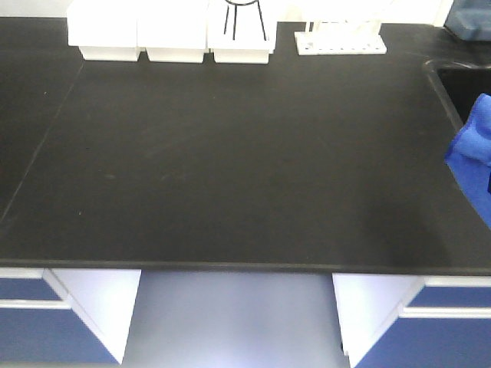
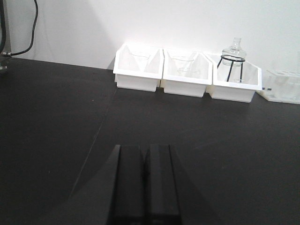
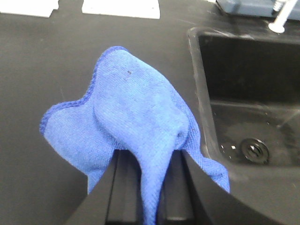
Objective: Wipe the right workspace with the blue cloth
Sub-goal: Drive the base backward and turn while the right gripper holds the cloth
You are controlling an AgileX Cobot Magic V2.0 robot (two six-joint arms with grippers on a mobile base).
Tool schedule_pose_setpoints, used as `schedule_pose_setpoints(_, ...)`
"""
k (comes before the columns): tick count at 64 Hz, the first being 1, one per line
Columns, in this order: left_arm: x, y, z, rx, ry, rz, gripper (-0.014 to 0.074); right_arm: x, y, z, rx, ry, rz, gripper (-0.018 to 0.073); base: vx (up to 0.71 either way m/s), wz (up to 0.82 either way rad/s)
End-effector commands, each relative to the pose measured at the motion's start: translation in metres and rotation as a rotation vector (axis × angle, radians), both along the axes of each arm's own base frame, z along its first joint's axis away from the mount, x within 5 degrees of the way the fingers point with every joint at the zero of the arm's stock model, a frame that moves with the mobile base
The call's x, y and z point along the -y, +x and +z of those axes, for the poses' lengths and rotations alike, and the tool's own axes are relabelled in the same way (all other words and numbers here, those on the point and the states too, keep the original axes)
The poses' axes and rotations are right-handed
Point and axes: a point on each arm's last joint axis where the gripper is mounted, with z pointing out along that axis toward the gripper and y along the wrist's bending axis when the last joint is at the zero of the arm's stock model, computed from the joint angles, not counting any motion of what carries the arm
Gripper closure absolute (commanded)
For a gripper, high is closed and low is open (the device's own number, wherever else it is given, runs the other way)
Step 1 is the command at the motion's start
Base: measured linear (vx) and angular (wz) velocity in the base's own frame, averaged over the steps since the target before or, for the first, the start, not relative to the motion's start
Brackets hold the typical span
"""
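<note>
Since the soft blue microfibre cloth (image 3: pixel 136 112) hangs limp from the right tool (image 3: pixel 149 161), clenched on its bunched fold, it should flatten easily on the black tabletop (image 3: pixel 42 61), while the left tool (image 2: pixel 143 154) is closed, empty.

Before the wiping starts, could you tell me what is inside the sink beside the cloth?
The sink shows a drain and wet patches; the blue cloth, held in the right gripper, hides its near-left edge.
</note>
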Motion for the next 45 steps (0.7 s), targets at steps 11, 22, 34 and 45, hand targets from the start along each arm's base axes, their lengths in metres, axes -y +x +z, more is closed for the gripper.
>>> schedule_pose_setpoints(11, 0.0005, 0.0003, -0.0023, 0.065, -0.014, -0.005, 0.0602, 0.0010, 0.0024, 0.0182, 0.119, -0.011, -0.005, 0.0564, -0.21, -0.05)
schedule_pose_setpoints(22, 0.0005, 0.0003, -0.0023, 0.065, -0.014, -0.005, 0.0602, 0.0010, 0.0024, 0.0182, 0.119, -0.011, -0.005, 0.0564, -0.23, -0.04)
schedule_pose_setpoints(34, 0.0005, 0.0003, -0.0023, 0.065, -0.014, -0.005, 0.0602, 0.0010, 0.0024, 0.0182, 0.119, -0.011, -0.005, 0.0564, -0.25, -0.06)
schedule_pose_setpoints(45, 0.0005, 0.0003, -0.0023, 0.065, -0.014, -0.005, 0.0602, 0.0010, 0.0024, 0.0182, 0.119, -0.011, -0.005, 0.0564, -0.25, -0.06)
